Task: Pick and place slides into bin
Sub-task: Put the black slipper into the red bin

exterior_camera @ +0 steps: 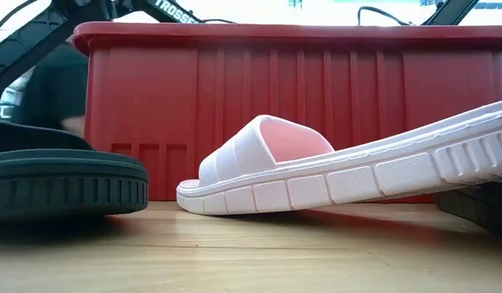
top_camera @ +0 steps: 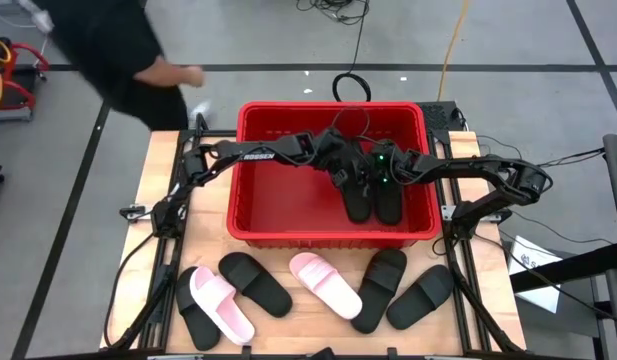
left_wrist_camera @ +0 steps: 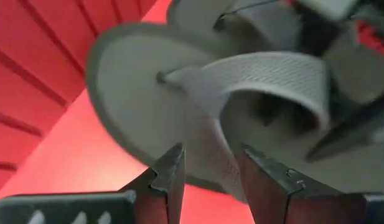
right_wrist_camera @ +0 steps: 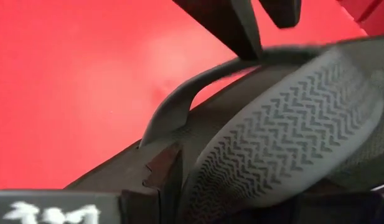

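Spanning the table's far half, the bin (top_camera: 250,170) holds two black slides (top_camera: 373,200) side by side, long axes running from far wall to near wall. Both grippers are inside it. The left gripper (left_wrist_camera: 210,168) is part open around a black slide's strap (left_wrist_camera: 266,74), which passes between its fingers (left_wrist_camera: 170,174). The right gripper (right_wrist_camera: 198,180) is at the other black slide's strap, zigzag pattern facing its camera. Only the high view shows six slides outside the bin, four black (top_camera: 253,282) and two pink (top_camera: 325,283), angled variously. The low view shows a pink slide (exterior_camera: 316,175) directly before the bin wall.
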### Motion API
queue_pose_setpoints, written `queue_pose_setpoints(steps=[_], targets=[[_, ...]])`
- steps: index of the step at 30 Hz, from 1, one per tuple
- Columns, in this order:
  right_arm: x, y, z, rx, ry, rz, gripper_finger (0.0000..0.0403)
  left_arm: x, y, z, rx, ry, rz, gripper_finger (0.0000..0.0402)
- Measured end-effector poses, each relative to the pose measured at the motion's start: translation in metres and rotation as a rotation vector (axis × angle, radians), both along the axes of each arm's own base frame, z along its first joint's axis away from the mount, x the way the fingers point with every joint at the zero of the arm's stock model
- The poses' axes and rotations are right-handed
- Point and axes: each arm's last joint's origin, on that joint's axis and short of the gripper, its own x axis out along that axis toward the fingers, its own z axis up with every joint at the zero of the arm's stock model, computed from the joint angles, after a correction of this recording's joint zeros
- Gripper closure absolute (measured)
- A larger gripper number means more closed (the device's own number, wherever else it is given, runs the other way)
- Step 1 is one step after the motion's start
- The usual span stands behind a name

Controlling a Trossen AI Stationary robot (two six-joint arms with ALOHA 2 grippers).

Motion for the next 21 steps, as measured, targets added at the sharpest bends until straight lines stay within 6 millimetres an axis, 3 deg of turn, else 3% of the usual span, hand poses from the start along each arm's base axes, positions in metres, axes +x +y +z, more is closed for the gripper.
queue_pose_setpoints(steps=[14,21], targets=[[0.0,0.0,0.0001,0.0,-0.001,0.0,0.025,0.0034,-0.001,-0.0028,-0.089,-0.05,0.044,0.0261],[-0.0002,0.0001,-0.0001,0.001,0.003,-0.001,0.0254,0.0054,-0.0027,-0.0016,-0.045,-0.056,0.08,0.0261]])
